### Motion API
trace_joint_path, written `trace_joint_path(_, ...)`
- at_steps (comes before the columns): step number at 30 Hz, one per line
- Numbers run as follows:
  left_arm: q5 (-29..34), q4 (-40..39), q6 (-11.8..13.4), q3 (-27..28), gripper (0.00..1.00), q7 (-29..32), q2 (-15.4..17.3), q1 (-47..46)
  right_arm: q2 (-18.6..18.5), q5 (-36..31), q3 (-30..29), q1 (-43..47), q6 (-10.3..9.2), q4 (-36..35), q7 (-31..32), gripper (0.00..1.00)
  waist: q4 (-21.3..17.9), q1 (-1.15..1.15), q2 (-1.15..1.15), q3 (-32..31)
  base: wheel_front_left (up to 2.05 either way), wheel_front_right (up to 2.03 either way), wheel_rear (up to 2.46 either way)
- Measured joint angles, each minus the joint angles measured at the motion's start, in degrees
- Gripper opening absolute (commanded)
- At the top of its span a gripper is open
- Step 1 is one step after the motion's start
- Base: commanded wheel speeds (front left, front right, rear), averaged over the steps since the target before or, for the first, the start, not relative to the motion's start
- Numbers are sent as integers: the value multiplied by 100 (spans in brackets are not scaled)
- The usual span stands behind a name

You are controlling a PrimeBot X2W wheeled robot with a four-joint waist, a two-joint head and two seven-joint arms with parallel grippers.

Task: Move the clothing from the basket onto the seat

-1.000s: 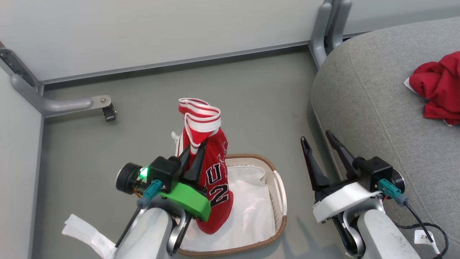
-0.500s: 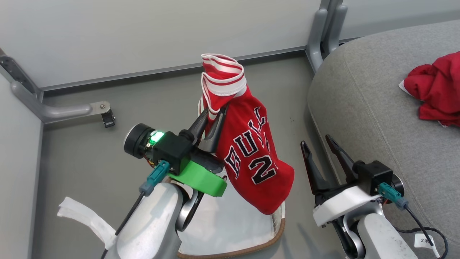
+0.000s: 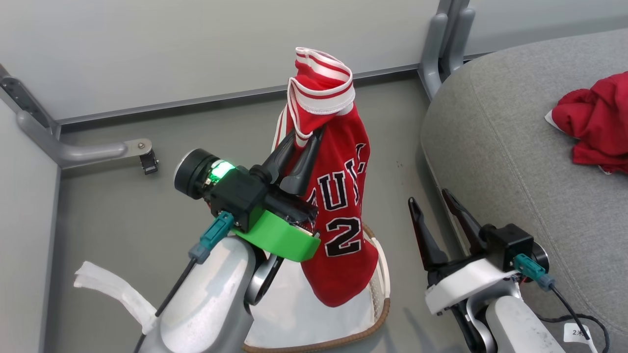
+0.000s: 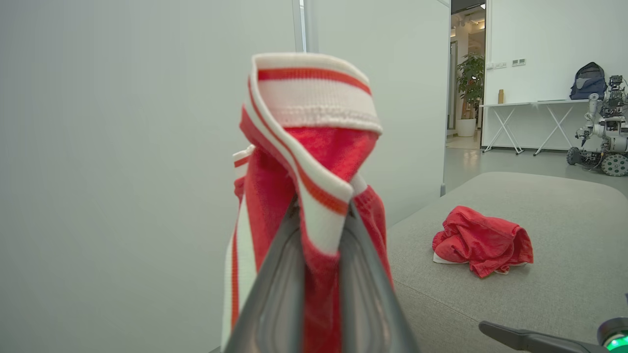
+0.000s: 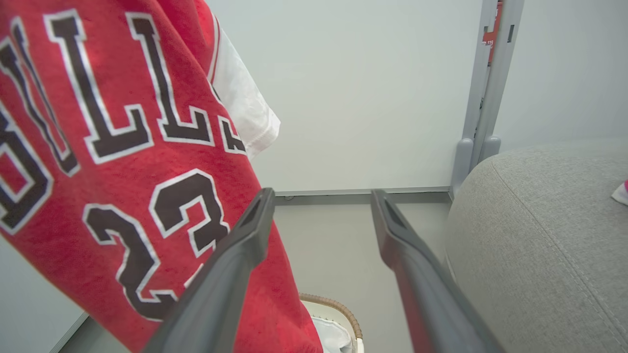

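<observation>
While clamping the red Bulls jersey (image 3: 338,196) by its striped trim in the left gripper (image 3: 308,135), dangled it lengthwise over the basket (image 3: 381,279), lower centre. Had the grey seat (image 3: 490,147) off to the right of frame, with the other red garment (image 3: 596,122) on it. Had the right gripper (image 3: 428,196) splayed empty in between.

Surroundings, as seen from my head and left wrist. Grey floor (image 3: 235,147), closed at its far edge by a pale partition wall (image 3: 196,44). At the floor's left edge, a grey metal foot (image 3: 93,147) ends at a small black caster (image 3: 149,163). At the far right corner stands a paired grey upright (image 3: 444,44). A crumpled white strip (image 3: 110,294) shows near the near left corner. At a doorway: potted plant (image 4: 472,78); to its right, white folding table (image 4: 535,104), dark backpack (image 4: 588,81), another wheeled robot (image 4: 606,142).
</observation>
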Motion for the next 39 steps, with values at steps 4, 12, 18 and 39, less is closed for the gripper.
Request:
trace_joint_path(4,-30,-33,0,-5,0,0,-1,-13,-1,68,197,-48,0,-132,0,100,7,0,0,23,0,0,0)
trace_joint_path(12,-133,-24,0,-44,0,0,-2,0,0,65,745,-304,0,-450,0,100,-4,0,0,8,0,0,0)
trace_joint_path(18,-252,-33,0,-175,0,0,-5,34,-37,125,1203,-513,0,-416,0,100,11,0,0,-9,0,0,0)
trace_joint_path(39,-525,-148,69,-737,0,0,-5,33,-30,-66,1739,-1173,0,385,0,100,278,1,0,123,0,0,0)
